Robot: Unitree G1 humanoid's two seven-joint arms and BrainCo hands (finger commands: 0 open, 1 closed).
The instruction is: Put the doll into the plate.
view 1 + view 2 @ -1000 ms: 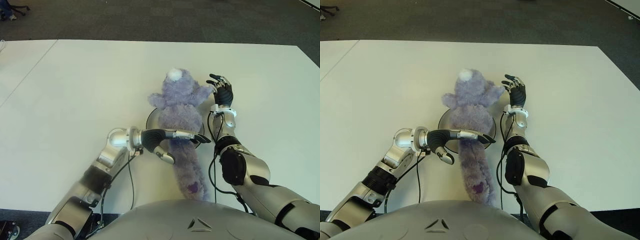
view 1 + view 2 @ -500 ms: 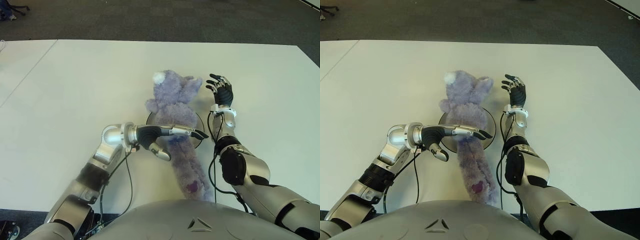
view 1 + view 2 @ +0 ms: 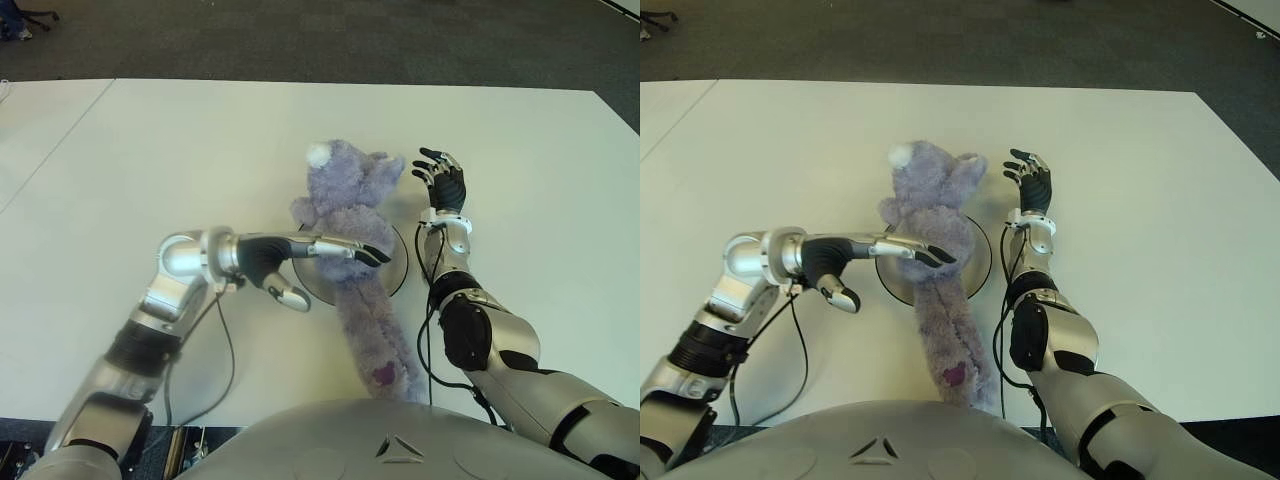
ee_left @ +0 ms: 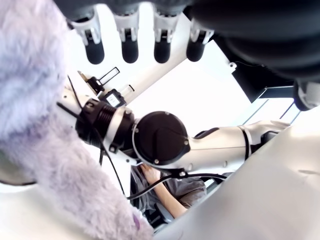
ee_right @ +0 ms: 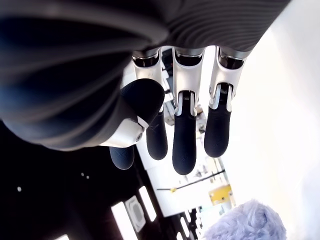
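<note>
2 hands are in view and neither holds anything. Over the last second the doll [image 3: 350, 250] has rolled from lying with its arm against the right hand to lying with its head turned toward the robot's left; since half a second ago it has not shifted. It now lies lengthwise across the plate [image 3: 396, 275], torso on the plate, head past the far rim on the white table [image 3: 150, 150] and legs trailing off the near rim toward the robot's body.

The left hand [image 3: 300, 255] has drawn back toward the robot's left. Its fingers [image 3: 345, 248] are extended flat over the doll's middle, thumb hanging below, closed on nothing; the left wrist view shows 4 straight fingers clear of the fur. The right hand [image 3: 443, 180] stands beside the doll's head on its right, fingers spread and empty, unchanged in place.

Judgement: the doll has been released and the left arm is withdrawing. Placement is only partial, as 2 ends of the doll overhang the plate; the toy is longer than the plate is wide, so this may be as complete as it gets.
</note>
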